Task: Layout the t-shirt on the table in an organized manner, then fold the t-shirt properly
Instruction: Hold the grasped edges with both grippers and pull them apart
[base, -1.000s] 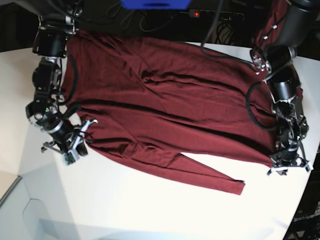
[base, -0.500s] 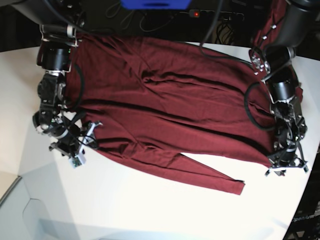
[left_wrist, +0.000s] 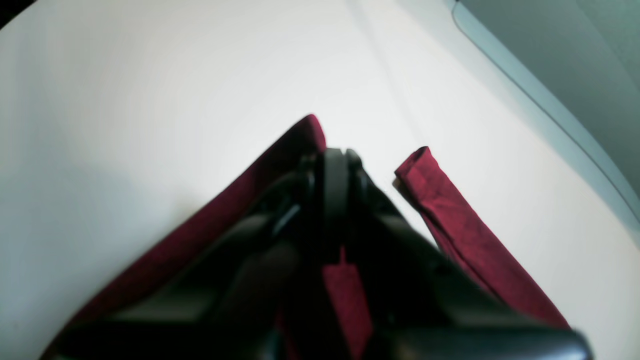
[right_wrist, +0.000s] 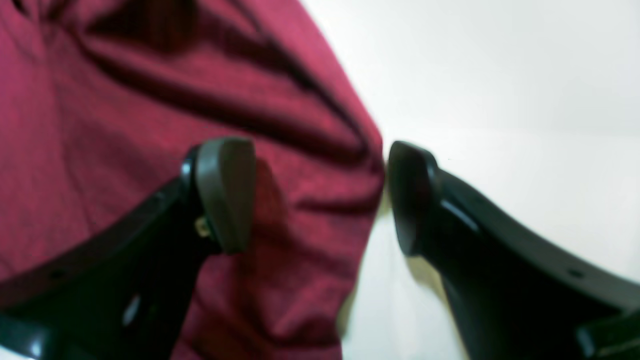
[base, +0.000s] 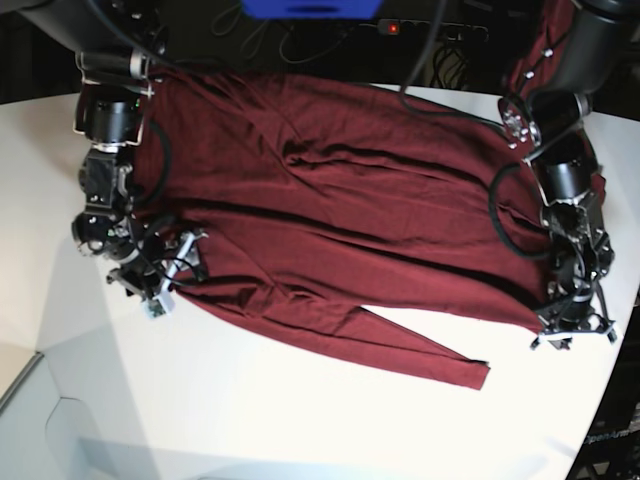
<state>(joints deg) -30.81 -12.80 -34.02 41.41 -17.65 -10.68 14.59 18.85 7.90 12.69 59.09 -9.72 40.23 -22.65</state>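
Across the middle of the white counter we see the maroon t-shirt spread flat, wrinkled, one long sleeve angled toward the near edge with its cuff lying on bare counter. In the base view the right gripper sits at the shirt's left edge; the right wrist view shows its jaws spread wide, one finger over the fabric, the other over bare counter, the shirt's edge between them, nothing clamped. The left gripper is at the shirt's right corner near the counter's curved edge. In the left wrist view its jaws are pressed together on a fold of t-shirt fabric, with the sleeve cuff just beside it.
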